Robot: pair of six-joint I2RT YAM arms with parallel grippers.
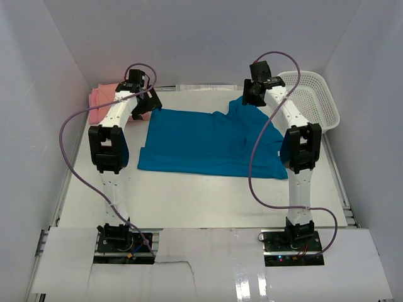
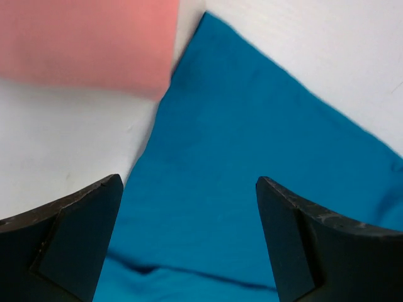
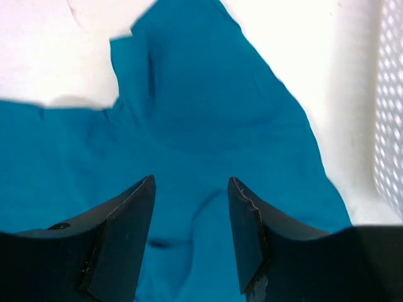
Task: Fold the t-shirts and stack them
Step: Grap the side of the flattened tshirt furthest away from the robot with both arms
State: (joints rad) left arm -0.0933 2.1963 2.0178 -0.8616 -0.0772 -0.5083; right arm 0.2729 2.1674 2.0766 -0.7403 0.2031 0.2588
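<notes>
A teal-blue t-shirt (image 1: 208,141) lies spread across the middle of the table, a sleeve bunched up at its far right. A folded pink and salmon stack (image 1: 101,104) sits at the far left. My left gripper (image 1: 151,104) is open and empty above the shirt's far left corner (image 2: 208,189), with the salmon tee (image 2: 88,41) beside it. My right gripper (image 1: 252,97) is open and empty above the shirt's far right sleeve (image 3: 195,126). A white neck label partly shows at the shirt's right edge.
A white plastic mesh basket (image 1: 315,97) stands at the far right, close to my right arm; its wall shows in the right wrist view (image 3: 390,107). White enclosure walls surround the table. Bare table surface (image 1: 189,201) lies in front of the shirt.
</notes>
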